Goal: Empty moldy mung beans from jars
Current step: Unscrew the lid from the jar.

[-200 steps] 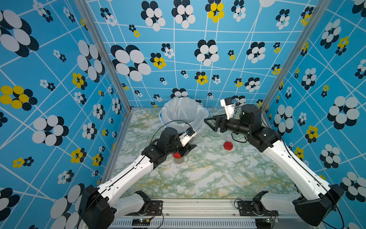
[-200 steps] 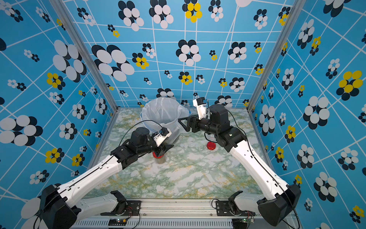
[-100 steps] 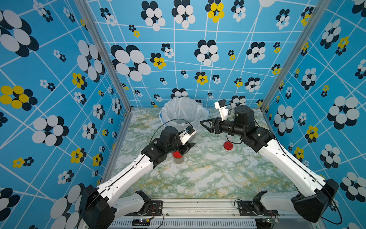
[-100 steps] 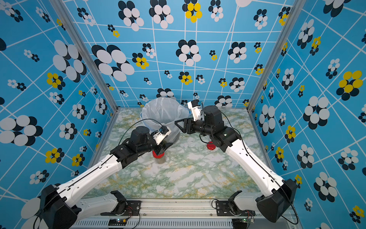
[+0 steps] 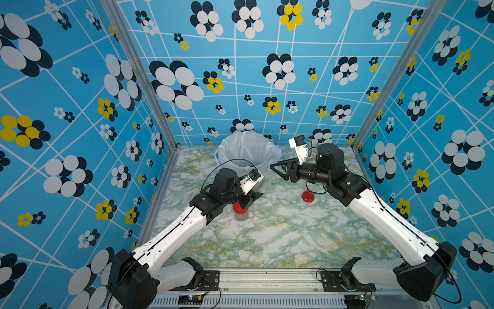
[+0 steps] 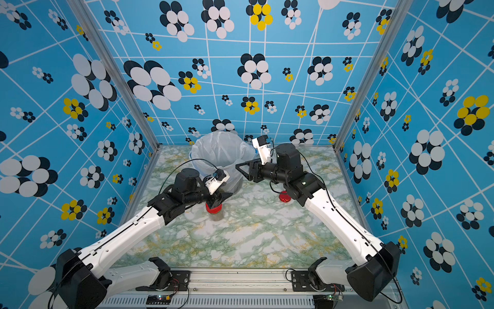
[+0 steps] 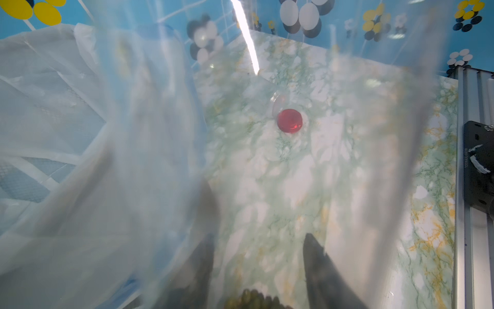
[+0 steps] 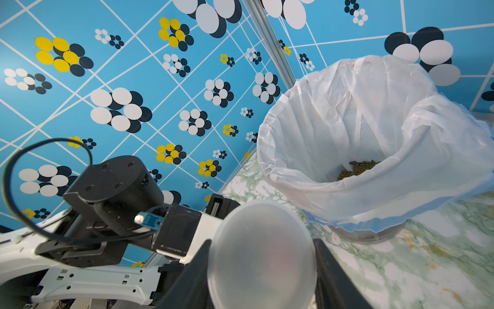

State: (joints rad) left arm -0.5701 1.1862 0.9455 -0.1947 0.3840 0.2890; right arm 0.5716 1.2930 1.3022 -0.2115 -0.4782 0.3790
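Tall jar still holds beans; both pincers on it, by my reading.
Right pincer [image 8: 262, 242] is clamped on the tall jar too, which still holds beans, beside the bucket [image 8: 374, 198] where beans [image 8: 358, 167] lie. Left pincer [image 5: 253, 198], narrow, grips the tall jar [image 7: 294, 174], seemingly upright just beside the liner, with beans low inside, probably level so nothing spills yet. Lidded jar [image 5: 241, 212] stands under that arm, with the loose lid [image 5: 308, 196] well apart.

- The left arm [image 5: 176, 232] and right arm [image 5: 387, 222] are wearing white shells with small screw holes, between black joints.
- A thin black cable [image 8: 49, 139] is looping over the left wrist motor.
- The left gripper [image 5: 252, 199] and right gripper [image 5: 276, 168] are showing black tapered fingers [image 8: 334, 275].
- White camera brackets [image 5: 299, 148] are topping both wrists.
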